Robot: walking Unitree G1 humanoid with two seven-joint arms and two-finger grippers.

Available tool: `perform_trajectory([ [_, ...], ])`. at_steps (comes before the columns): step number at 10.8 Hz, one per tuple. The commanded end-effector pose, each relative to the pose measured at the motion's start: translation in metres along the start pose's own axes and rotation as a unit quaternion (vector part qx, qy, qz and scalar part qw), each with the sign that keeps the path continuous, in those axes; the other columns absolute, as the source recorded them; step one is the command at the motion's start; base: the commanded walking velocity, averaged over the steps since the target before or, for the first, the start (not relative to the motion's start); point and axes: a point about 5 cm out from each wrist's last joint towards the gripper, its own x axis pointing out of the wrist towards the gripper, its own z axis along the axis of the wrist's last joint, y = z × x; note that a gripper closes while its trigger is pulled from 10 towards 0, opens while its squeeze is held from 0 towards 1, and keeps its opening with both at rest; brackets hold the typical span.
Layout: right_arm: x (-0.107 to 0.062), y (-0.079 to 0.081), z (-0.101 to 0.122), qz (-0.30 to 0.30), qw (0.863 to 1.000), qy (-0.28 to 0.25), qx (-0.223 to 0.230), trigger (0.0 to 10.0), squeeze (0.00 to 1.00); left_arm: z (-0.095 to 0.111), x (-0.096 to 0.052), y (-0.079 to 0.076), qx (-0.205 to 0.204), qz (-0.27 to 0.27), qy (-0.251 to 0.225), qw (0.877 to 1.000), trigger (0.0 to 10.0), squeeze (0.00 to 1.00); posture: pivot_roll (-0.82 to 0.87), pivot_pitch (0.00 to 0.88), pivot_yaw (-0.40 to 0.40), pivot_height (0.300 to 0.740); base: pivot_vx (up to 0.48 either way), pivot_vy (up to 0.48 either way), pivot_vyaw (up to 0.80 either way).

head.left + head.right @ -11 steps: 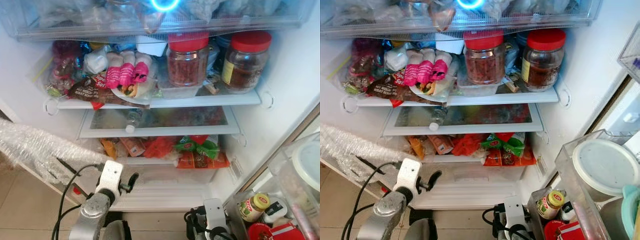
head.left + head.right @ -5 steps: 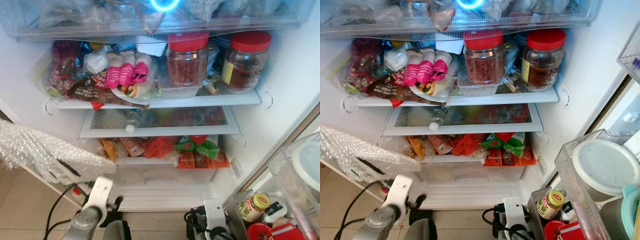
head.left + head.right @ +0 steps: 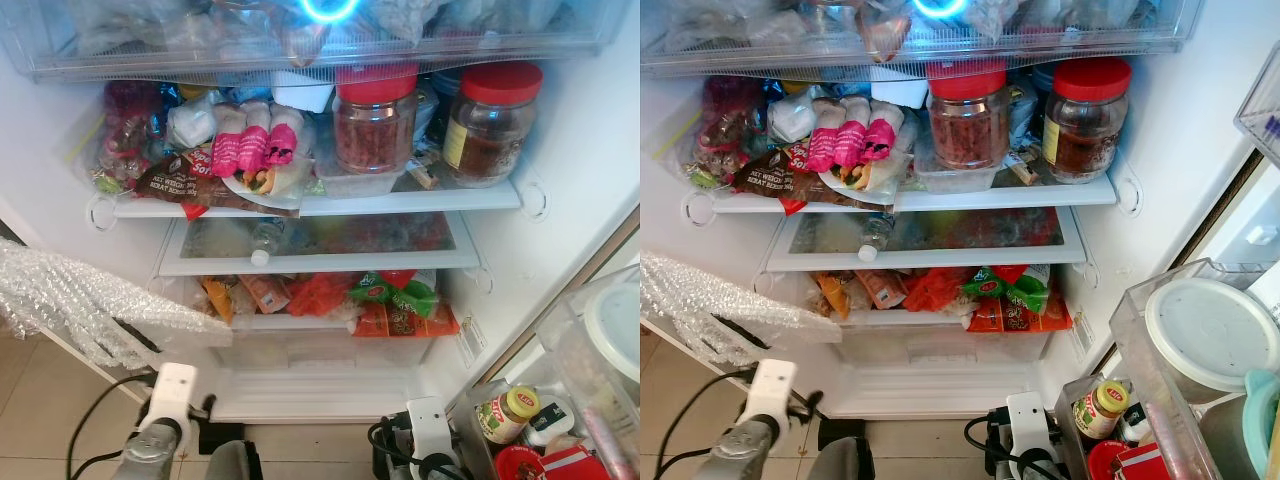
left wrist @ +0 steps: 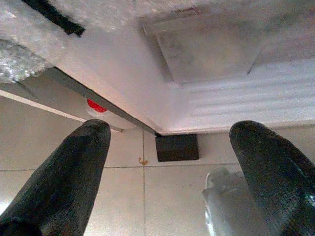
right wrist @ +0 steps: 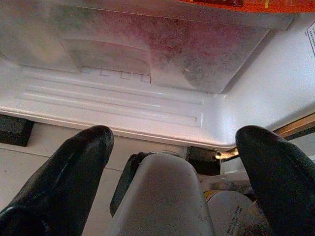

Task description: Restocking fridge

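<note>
Facing the open fridge (image 3: 560, 200), both arms low.
Our left gripper (image 4: 170, 162) and right gripper (image 5: 172, 162) spread their fingers wide, apparently holding nothing.

My left arm (image 3: 150, 450) is shiny silver and round, with a white boxy piece on its end. A thin black cable (image 3: 95, 425) loops off it. My right arm (image 3: 428, 440) has a white block too, with curly black wires beside it. My left gripper (image 4: 167, 167) and right gripper (image 5: 172, 162) each have two fat black fingers (image 4: 64, 177) with a rough, grainy skin.
</note>
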Motion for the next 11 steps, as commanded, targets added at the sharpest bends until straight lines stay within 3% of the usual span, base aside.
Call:
perform_trajectory([
  [1, -0.012, 0.002, -0.030, 0.000, 0.998, 0.063, 0.006, 10.0, 0.00, -0.001, -0.001, 0.001, -0.004, 0.001, -0.002, 1.000, 10.0, 0.00, -0.12, 0.084, 0.040, 0.610, 0.000, 0.000, 0.00],
  [4, -0.012, 0.002, -0.030, 0.001, 0.998, 0.063, 0.005, 10.0, 0.00, 0.003, 0.001, -0.006, -0.008, -0.008, -0.017, 1.000, 10.0, 0.00, -0.12, 0.088, 0.039, 0.610, 0.000, 0.000, 0.00],
  [11, -0.012, 0.001, -0.030, 0.000, 0.998, 0.064, 0.003, 10.0, 0.00, 0.003, 0.002, -0.012, -0.009, -0.020, -0.028, 0.999, 10.0, 0.00, -0.13, 0.089, 0.035, 0.610, -0.316, 0.000, 0.00],
])
